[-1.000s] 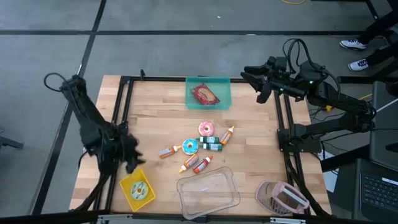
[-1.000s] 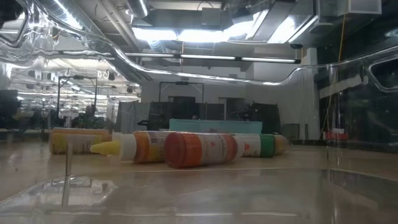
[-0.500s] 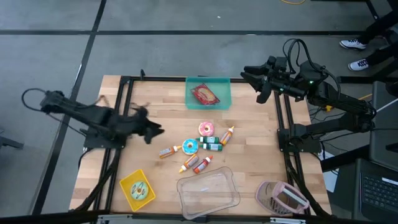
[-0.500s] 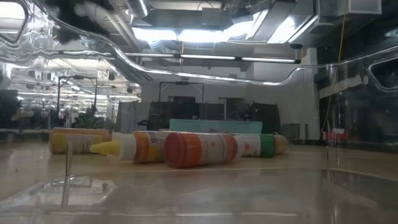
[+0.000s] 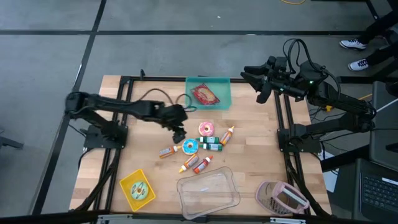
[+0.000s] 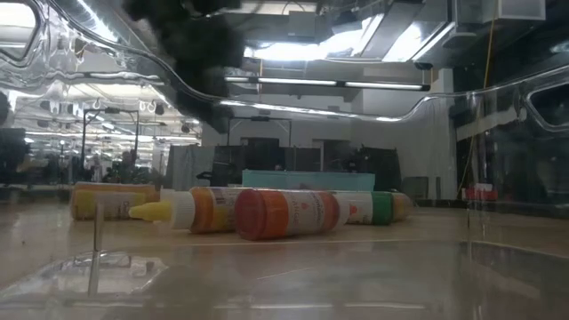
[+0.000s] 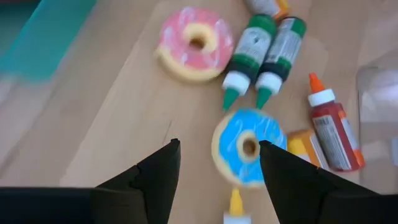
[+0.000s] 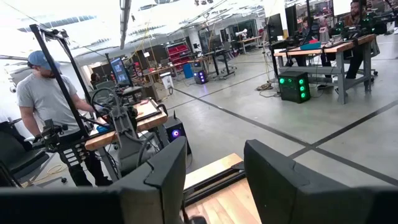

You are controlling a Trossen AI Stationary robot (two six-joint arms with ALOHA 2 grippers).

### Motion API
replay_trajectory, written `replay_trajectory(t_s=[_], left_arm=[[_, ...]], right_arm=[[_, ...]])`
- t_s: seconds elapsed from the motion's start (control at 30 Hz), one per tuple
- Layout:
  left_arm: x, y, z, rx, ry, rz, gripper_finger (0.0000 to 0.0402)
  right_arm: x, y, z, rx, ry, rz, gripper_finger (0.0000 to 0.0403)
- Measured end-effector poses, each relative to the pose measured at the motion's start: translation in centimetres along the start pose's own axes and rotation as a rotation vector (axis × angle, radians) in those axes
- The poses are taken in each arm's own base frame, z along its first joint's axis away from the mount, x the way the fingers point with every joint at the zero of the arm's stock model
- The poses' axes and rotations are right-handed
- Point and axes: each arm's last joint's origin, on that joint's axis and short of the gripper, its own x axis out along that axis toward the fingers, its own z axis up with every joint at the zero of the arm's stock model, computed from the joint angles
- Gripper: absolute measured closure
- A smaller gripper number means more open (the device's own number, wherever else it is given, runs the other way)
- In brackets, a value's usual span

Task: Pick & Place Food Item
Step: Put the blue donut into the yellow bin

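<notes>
Hovering over the blue donut (image 7: 247,148), left gripper (image 7: 217,163) jaws spread and empty, right gripper (image 8: 214,163) jaws apart, empty.

a grey concrete floor (image 8: 292,134) with dark lines runs past workbenches (image 8: 323,50), a person (image 8: 53,112) at one, under bright ceiling lights (image 6: 267,49).

The left arm (image 5: 124,107) swings in from the table's left edge, near the yellow tray (image 5: 137,190), to the middle; its open left gripper (image 5: 179,132) now hovers just beside the blue donut (image 5: 190,146).
</notes>
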Motion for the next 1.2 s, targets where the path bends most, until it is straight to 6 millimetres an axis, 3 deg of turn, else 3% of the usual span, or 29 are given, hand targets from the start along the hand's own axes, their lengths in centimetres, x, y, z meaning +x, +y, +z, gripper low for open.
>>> replay_trajectory(t_s=[0.17,0.4,0.8,1.2], left_arm=[[3.0,-0.8,2.0,0.116,0.086,0.003,0.0188],[6.7,-1.3,1.3,0.216,0.257,-0.033,0.0188],[7.1,-1.6,1.1,0.251,0.262,-0.043,0.0188],[9.9,-1.6,0.3,0.255,0.308,-0.033,0.0188]], right_arm=[[0.0,0.0,0.0,-0.004,0.002,0.004,0.0243],[0.0,0.1,0.0,-0.024,0.011,0.036,0.0243],[0.0,0.1,-0.3,-0.027,0.04,0.047,0.0243],[0.0,0.1,-0.4,-0.041,0.052,0.061,0.0243]])
